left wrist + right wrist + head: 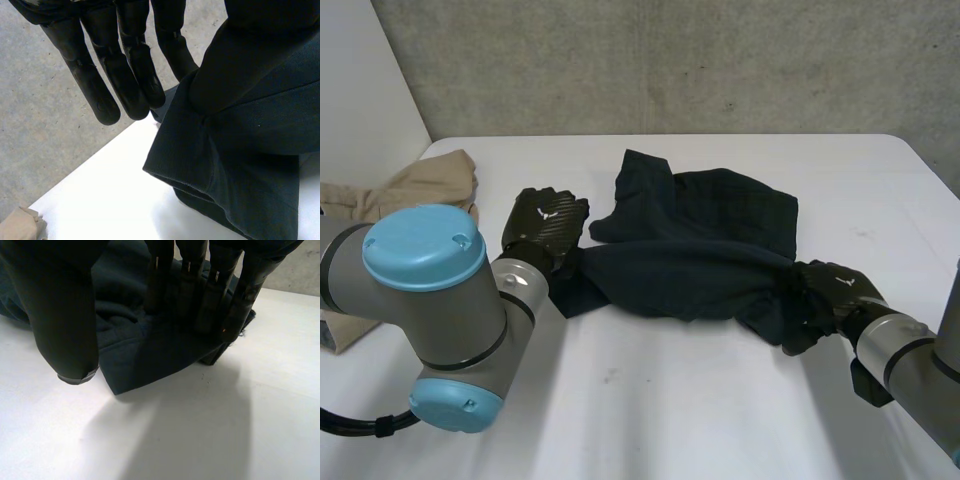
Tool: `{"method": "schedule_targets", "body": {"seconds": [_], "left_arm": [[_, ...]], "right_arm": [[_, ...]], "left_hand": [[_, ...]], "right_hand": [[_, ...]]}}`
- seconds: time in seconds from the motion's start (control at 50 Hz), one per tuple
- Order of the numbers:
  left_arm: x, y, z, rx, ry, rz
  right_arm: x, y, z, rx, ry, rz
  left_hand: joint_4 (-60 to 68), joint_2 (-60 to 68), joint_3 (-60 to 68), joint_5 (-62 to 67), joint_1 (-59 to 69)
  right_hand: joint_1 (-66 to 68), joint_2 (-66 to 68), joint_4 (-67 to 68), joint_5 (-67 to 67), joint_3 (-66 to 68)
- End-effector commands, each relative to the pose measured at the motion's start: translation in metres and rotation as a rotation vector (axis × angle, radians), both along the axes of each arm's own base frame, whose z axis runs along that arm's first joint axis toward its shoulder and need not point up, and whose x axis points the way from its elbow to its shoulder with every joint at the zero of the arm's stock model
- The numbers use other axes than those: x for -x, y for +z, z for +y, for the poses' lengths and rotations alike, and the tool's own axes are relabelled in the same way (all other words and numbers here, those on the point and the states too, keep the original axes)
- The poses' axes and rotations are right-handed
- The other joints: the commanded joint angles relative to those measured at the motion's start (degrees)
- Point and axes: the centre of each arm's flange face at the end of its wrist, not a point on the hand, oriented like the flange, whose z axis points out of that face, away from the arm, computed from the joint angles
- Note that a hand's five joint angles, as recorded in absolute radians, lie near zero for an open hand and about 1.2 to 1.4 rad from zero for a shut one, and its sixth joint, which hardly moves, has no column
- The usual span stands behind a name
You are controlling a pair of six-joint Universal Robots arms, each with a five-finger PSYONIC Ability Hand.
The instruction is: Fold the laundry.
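A dark navy garment [700,230] lies crumpled across the middle of the white table [700,410], one band of it drawn between the two hands. My left hand [545,225] is at its left end. In the left wrist view its fingers [120,65] are straight and a fold of the garment [250,150] hangs raised beside them, caught at the thumb side. My right hand [835,290] is at the right end. There its straight fingers [200,305] press down on a corner of the garment [150,355], while the thumb [65,315] stands apart over bare table.
A beige garment [420,185] lies bunched at the table's far left, also seen past the left hand's fingertips as beige cloth [20,225]. A grey wall runs behind the table's far edge. Bare table lies in front of the garment.
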Motion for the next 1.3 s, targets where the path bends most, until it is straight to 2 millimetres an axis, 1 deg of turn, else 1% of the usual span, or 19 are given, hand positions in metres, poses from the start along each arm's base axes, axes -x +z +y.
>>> {"method": "schedule_targets", "body": {"seconds": [0.02, 0.16, 0.38, 0.46, 0.52, 0.54, 0.6, 0.64, 0.72, 0.78, 0.86, 0.9, 0.92, 1.0, 1.04, 1.08, 1.14, 1.18, 1.3], "left_arm": [[0.000, 0.001, -0.001, 0.002, 0.001, 0.002], [0.000, -0.001, -0.001, -0.001, 0.001, -0.001], [0.000, -0.002, -0.002, -0.003, 0.003, -0.002], [0.000, -0.002, -0.002, -0.002, 0.003, -0.003], [-0.001, -0.002, -0.003, -0.003, 0.009, -0.006], [-0.002, -0.003, -0.004, -0.003, 0.011, -0.008], [-0.003, -0.002, -0.004, -0.007, 0.012, -0.017], [-0.004, 0.000, -0.002, -0.006, 0.011, -0.019], [-0.009, 0.012, 0.008, -0.006, 0.005, -0.037], [-0.019, 0.032, 0.020, 0.006, 0.002, -0.077], [-0.030, 0.062, 0.031, 0.050, 0.007, -0.102], [-0.035, 0.088, 0.041, 0.102, 0.003, -0.083], [-0.036, 0.098, 0.045, 0.124, 0.001, -0.071], [-0.043, 0.137, 0.057, 0.224, 0.004, -0.002], [-0.047, 0.150, 0.062, 0.264, 0.010, 0.024], [-0.047, 0.152, 0.063, 0.269, 0.004, 0.028], [-0.043, 0.143, 0.060, 0.245, -0.007, 0.007], [-0.040, 0.132, 0.055, 0.214, -0.011, -0.012], [-0.027, 0.079, 0.034, 0.075, -0.020, -0.100]], "right_arm": [[-0.013, -0.004, -0.003, 0.008, 0.030, 0.006], [-0.025, -0.006, -0.009, 0.042, 0.028, 0.022], [-0.041, -0.022, -0.021, 0.073, 0.047, 0.088], [-0.042, -0.028, -0.025, 0.081, 0.042, 0.109], [-0.044, -0.024, -0.030, 0.104, 0.034, 0.114], [-0.044, -0.018, -0.032, 0.124, 0.033, 0.115], [-0.044, -0.006, -0.036, 0.156, 0.044, 0.113], [-0.045, 0.013, -0.039, 0.219, 0.064, 0.128], [-0.045, 0.047, -0.025, 0.287, 0.183, 0.235], [-0.040, 0.065, -0.014, 0.309, 0.290, 0.374], [-0.026, 0.089, -0.010, 0.301, 0.342, 0.516], [-0.023, 0.108, -0.007, 0.323, 0.335, 0.523], [-0.021, 0.135, -0.004, 0.389, 0.305, 0.509], [-0.020, 0.188, 0.001, 0.548, 0.246, 0.458], [-0.019, 0.198, 0.001, 0.570, 0.236, 0.452], [-0.018, 0.206, 0.001, 0.583, 0.234, 0.454], [-0.018, 0.206, 0.000, 0.556, 0.248, 0.456], [-0.019, 0.191, -0.007, 0.485, 0.272, 0.472], [-0.027, 0.140, -0.031, 0.308, 0.341, 0.546]], "left_hand": [[8.9, 8.9, 9.0, 8.2, 8.8], [8.9, 8.9, 9.0, 8.2, 8.8], [9.4, 9.4, 9.5, 8.7, 9.3], [9.8, 9.7, 9.8, 9.0, 9.6], [10.9, 10.9, 11.0, 10.2, 10.8], [11.3, 11.2, 11.3, 10.5, 11.1], [14.8, 14.8, 14.8, 14.1, 14.6], [15.3, 15.3, 15.3, 14.6, 15.1], [15.3, 15.3, 15.3, 14.6, 15.1], [15.3, 15.3, 15.3, 14.6, 15.1], [15.3, 15.3, 15.3, 14.6, 15.1], [15.3, 15.3, 15.3, 14.6, 15.1], [15.3, 15.3, 15.3, 14.6, 15.1], [15.3, 15.3, 15.3, 14.6, 15.1], [15.3, 15.3, 15.3, 14.6, 15.1], [15.3, 15.3, 15.3, 14.6, 15.1], [15.3, 15.3, 15.3, 14.6, 15.1], [15.3, 15.3, 15.3, 14.6, 15.1], [15.3, 15.3, 15.3, 14.6, 15.1]], "right_hand": [[5.2, 1.3, 1.7, 1.6, 1.8], [5.7, 1.8, 2.2, 2.1, 2.3], [7.9, 4.0, 4.4, 4.3, 4.5], [17.5, 13.5, 14.0, 13.8, 14.1], [47.7, 43.7, 44.2, 44.0, 44.3], [52.0, 48.1, 48.5, 48.4, 48.6], [52.1, 48.2, 48.6, 48.5, 48.7], [52.1, 48.2, 48.6, 48.5, 48.7], [52.1, 48.2, 48.6, 48.5, 48.7], [52.1, 48.2, 48.6, 48.5, 48.7], [52.1, 48.2, 48.6, 48.5, 48.7], [52.1, 48.2, 48.6, 48.5, 48.7], [52.1, 48.2, 48.6, 48.5, 48.7], [52.1, 48.2, 48.6, 48.5, 48.7], [52.1, 48.2, 48.6, 48.5, 48.7], [52.1, 48.2, 48.6, 48.5, 48.7], [52.1, 48.2, 48.6, 48.5, 48.7], [52.1, 48.2, 48.6, 48.5, 48.7], [52.1, 48.2, 48.6, 48.5, 48.7]]}}
